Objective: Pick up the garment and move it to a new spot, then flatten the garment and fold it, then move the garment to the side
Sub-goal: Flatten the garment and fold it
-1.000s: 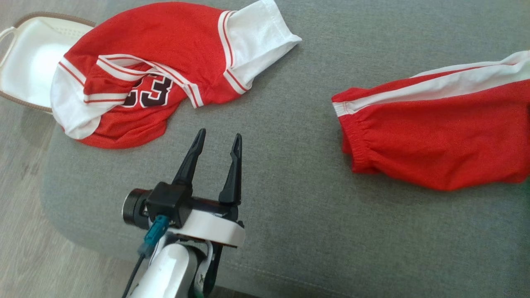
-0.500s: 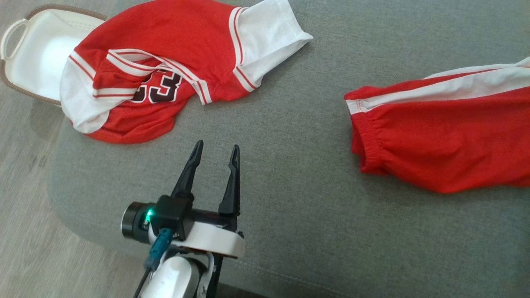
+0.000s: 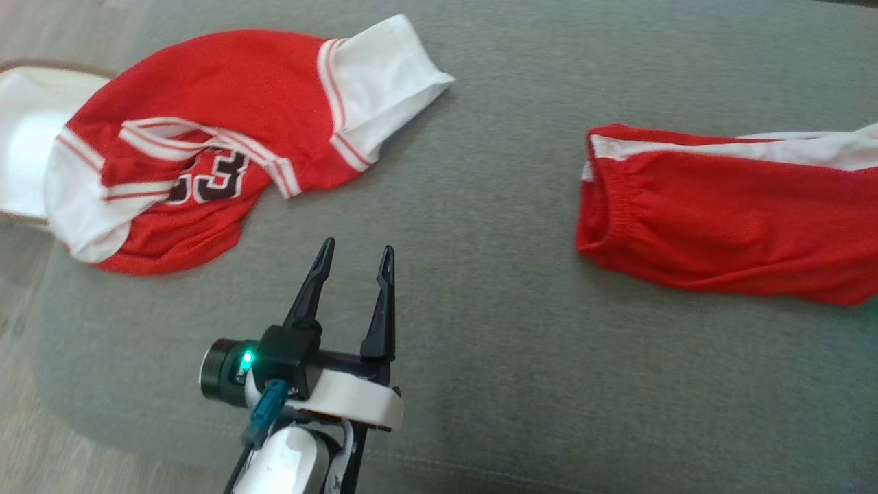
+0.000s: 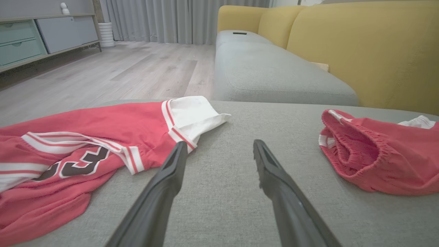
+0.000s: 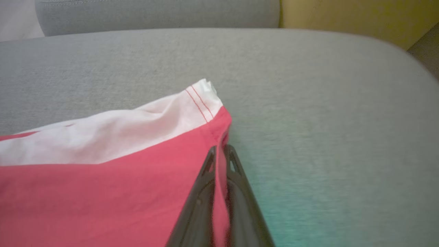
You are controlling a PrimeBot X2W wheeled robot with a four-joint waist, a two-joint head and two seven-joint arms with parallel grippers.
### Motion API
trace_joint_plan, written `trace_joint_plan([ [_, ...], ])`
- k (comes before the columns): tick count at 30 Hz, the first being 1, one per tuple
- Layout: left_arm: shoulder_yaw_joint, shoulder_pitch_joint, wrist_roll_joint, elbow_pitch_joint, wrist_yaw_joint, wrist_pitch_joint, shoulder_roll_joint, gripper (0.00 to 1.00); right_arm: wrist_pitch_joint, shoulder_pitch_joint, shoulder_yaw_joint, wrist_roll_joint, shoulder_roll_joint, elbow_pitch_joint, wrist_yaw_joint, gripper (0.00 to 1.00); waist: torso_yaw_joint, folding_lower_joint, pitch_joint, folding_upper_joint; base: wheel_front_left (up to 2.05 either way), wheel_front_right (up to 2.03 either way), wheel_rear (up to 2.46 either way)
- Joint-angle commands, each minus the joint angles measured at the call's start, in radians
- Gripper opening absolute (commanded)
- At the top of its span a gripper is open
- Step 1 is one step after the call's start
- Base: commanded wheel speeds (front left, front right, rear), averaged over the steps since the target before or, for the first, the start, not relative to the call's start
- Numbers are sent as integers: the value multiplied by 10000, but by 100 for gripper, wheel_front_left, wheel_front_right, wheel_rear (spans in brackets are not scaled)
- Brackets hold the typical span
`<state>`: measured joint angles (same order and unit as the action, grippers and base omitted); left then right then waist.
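Note:
The garment, a pair of red shorts (image 3: 720, 226) with a white side stripe, lies at the right of the grey cushion (image 3: 480, 329). In the right wrist view my right gripper (image 5: 221, 148) is shut on the red edge of the shorts (image 5: 103, 192), with a fold of cloth pinched between its fingers near the white hem corner. My left gripper (image 3: 358, 245) hovers open over bare cushion at the lower left, holding nothing. In the left wrist view my left gripper (image 4: 220, 143) points between the shorts' elastic waistband (image 4: 353, 147) and a jersey.
A red and white jersey (image 3: 206, 130) with dark numerals lies crumpled at the cushion's left end, overhanging a white basket (image 3: 20, 137) on the wood floor. A second grey seat (image 4: 274, 72) with yellow backrests (image 4: 360, 44) stands beyond.
My right gripper has shut on the shorts' edge. The head camera has shifted, so the whole picture has slid. The shorts now lie more level. My left gripper stays open in place.

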<state>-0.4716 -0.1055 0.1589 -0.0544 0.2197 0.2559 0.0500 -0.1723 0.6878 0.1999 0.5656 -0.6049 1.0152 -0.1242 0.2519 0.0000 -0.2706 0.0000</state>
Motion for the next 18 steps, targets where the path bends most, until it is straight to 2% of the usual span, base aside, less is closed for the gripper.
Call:
trace_joint_plan([
  [1,350,-92,-75,312,45,59,3,100,221,142,234,-170,-673,-327,-65,0,-330,0,126,0,0,0,0],
  [8,279,-168,-43,307,141,59,3,100,572,403,499,-691,-1517,-551,-65,0,-643,0,193,0,0,0,0],
  [14,323,-187,-69,182,147,59,3,100,864,652,710,-1119,-1437,-697,-65,0,-802,0,302,0,0,0,0],
  [18,358,-162,-80,58,128,59,3,100,1098,819,791,-1329,-987,-1111,-65,0,-918,0,551,0,0,0,0],
])
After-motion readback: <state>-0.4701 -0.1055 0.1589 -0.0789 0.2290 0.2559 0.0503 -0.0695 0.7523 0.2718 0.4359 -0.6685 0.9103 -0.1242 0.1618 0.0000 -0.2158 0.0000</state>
